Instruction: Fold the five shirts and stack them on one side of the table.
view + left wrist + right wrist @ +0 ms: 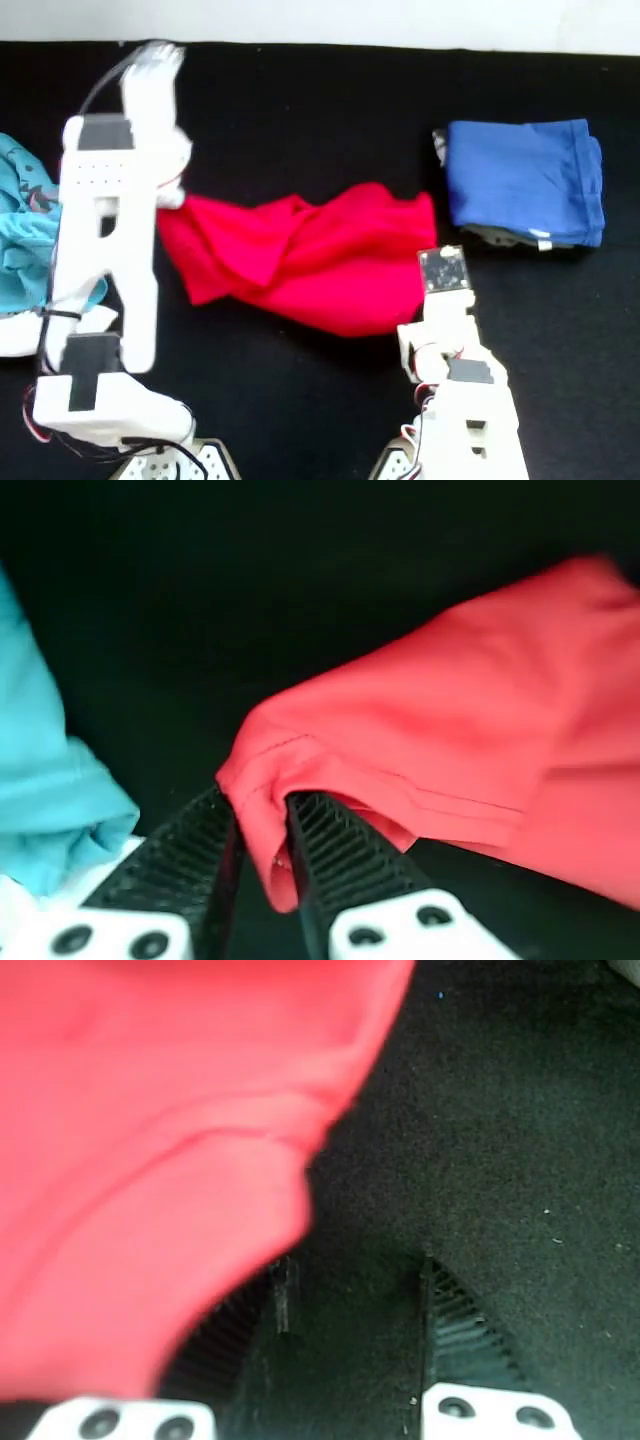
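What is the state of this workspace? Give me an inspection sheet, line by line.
Surface: black table.
Job's things: red shirt crumpled mid-table; blue shirt folded at the far right on a grey layer; teal shirt bunched at the left edge beside a white cloth.
Clutter: nothing seen.
Grippers: left gripper shut on the red shirt's edge; right gripper open, low over the table beside the red shirt.
Cables: thin cable arcs by the left arm.
Surroundings: pale strip beyond the table's far edge.

Centre: crumpled shirt (310, 255); folded shirt stack (525, 180) behind-right of it; unfolded pile (25, 220) at left edge.
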`<state>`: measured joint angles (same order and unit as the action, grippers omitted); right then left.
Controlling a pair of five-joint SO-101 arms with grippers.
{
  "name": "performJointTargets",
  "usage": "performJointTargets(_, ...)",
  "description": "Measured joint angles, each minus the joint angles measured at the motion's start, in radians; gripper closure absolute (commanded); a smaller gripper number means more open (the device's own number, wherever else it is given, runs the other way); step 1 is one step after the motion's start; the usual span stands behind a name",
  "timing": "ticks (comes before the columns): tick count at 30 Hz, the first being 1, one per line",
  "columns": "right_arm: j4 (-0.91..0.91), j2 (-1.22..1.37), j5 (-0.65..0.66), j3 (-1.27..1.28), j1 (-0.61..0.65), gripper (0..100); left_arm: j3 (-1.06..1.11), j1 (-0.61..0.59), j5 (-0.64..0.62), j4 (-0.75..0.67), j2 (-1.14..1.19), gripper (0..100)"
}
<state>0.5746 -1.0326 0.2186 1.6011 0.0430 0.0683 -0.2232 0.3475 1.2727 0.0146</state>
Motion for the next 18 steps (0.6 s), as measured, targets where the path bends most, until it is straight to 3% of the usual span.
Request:
performJointTargets(4, 0.000, 0.000, 0.000, 0.000, 0.000, 80.3, 0.245, -0.104, 0.000, -0.235, 0.000, 91)
performJointTargets(7, 0.000, 0.000, 0.000, 0.000, 0.000, 80.3, 0.290, -0.176, 0.000, -0.282, 0.000, 81)
performJointTargets(13, -0.002, 0.000, -0.002, 0.003, 0.011, 80.3, 0.288, -0.302, 0.000, -0.253, 0.000, 79)
performJointTargets(18, -0.002, 0.000, -0.002, 0.003, 0.015, 80.3, 0.172, -0.290, 0.000, -0.038, 0.000, 79)
